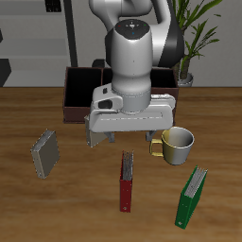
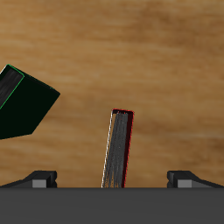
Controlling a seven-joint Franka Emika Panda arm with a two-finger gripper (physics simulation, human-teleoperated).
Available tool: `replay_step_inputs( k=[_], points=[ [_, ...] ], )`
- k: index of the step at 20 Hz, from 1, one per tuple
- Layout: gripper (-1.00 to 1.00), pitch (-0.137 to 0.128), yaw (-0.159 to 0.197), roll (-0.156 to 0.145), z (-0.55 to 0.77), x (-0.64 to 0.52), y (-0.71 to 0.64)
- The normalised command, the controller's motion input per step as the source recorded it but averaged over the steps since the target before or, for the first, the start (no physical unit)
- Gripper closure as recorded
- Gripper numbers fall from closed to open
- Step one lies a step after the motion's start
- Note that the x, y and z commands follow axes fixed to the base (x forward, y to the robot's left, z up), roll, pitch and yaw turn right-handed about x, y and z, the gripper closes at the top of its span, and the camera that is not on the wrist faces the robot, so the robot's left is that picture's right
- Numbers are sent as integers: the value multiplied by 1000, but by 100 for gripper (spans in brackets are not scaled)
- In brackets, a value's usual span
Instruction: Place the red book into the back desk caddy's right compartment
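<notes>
The red book stands upright on the wooden table near its front edge, its dark grey edge facing up. My gripper hangs just above it, open and empty. In the wrist view the red book sits between my two spread fingertips, closer to the midline, with my gripper touching nothing. The back desk caddy, a dark brown box, stands at the table's back. My arm hides most of it, and I cannot tell its right compartment apart.
A yellowish mug stands close beside my gripper. A green book stands near the front edge and also shows in the wrist view. A grey book stands on the other side. A potted plant stands at the back.
</notes>
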Motion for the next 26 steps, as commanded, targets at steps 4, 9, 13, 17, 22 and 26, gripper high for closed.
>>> replay_step_inputs(
  k=[4,9,13,17,22,26],
  points=[
    [-100,45,-23,-19,-394,112,-27],
    [-100,17,-11,-15,-235,75,-25],
    [-100,10,-25,-20,-172,116,-51],
    [-100,14,-24,-4,-216,54,17],
    [-100,20,-3,-1,-323,19,60],
    [-100,-7,-7,-6,-238,-17,19]
  ],
)
